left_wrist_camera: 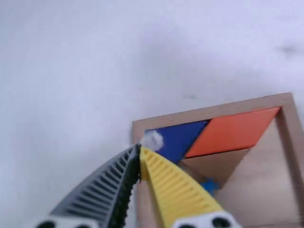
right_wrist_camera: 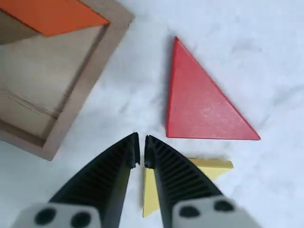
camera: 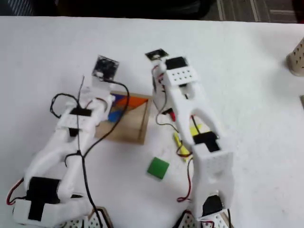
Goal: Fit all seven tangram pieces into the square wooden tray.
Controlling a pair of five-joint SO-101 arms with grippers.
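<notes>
**A:** Where is the square wooden tray [camera: 123, 138]?

**B:** Seen from above, it sits just left of the middle of the white table [camera: 251, 95], between the two arms. A blue piece [left_wrist_camera: 178, 137] fills one corner. An orange piece [left_wrist_camera: 232, 133] lies edge to edge with it along the rim. Much of the floor beyond them is bare wood.

**A:** And the left gripper [left_wrist_camera: 139, 150]?

**B:** It is at the tray's eleven o'clock corner, with its tips right at the rim beside the blue piece. Its jaws are pressed together with nothing between them.

**A:** The right gripper [right_wrist_camera: 141, 143]?

**B:** That one is off the tray's three o'clock side, low over the table outside the rim. Its jaws are all but closed, with only a thin slit left, and they hold nothing.

**A:** What lies loose out there?

**B:** A red triangle [right_wrist_camera: 199, 104] lies clear of the rim, with a strip of open table between them. A yellow piece [right_wrist_camera: 216, 166] sits just beside one of its shorter edges, partly under the fingers. A green square [camera: 158, 168] sits alone at the tray's five o'clock, with open table all round it.
</notes>
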